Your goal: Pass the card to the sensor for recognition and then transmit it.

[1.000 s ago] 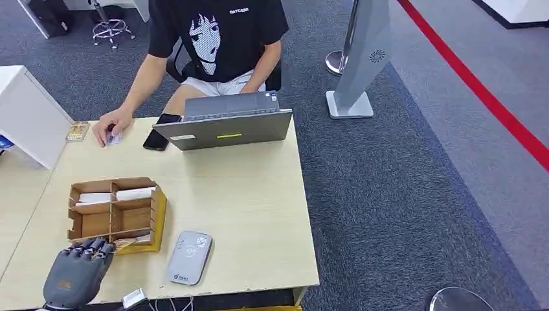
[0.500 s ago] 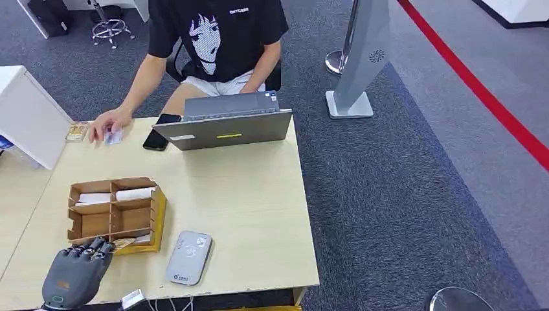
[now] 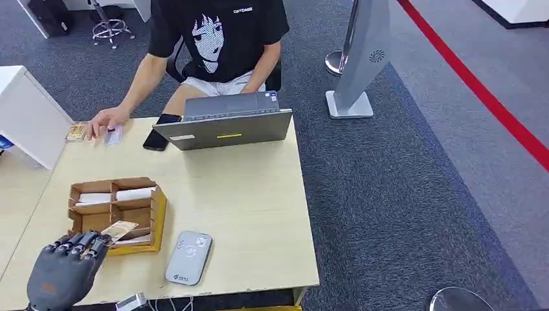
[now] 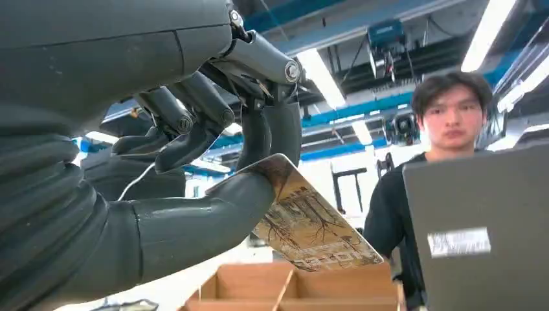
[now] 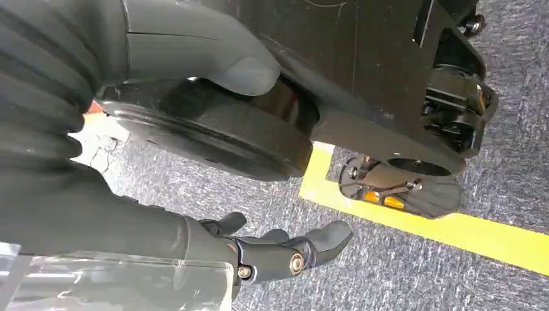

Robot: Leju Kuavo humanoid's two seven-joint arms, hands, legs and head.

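My left hand point(image 3: 61, 272) hovers over the table's near left corner and pinches a patterned tan card point(image 3: 119, 229) between thumb and fingers. The card point(image 4: 311, 227) sticks out forward over the near edge of the wooden compartment box point(image 3: 155, 217). In the left wrist view the left hand point(image 4: 162, 194) clamps the card's near end. The grey card reader point(image 3: 189, 257) lies flat on the table to the right of the box, apart from the card. My right hand point(image 5: 278, 253) hangs beside my body above the carpet, its fingers loosely spread and holding nothing.
A person sits across the wooden table point(image 3: 246, 201) behind a grey laptop point(image 3: 223, 126), one hand point(image 3: 107, 122) resting on a card at the far left. A black phone point(image 3: 158, 137) lies beside the laptop. White cards sit in the box's far compartments. A white cabinet point(image 3: 26, 116) stands at left.
My left hand has moved to the left and lifted, pulling the tan card up out of the box's near compartment. The person's hand slid slightly left.
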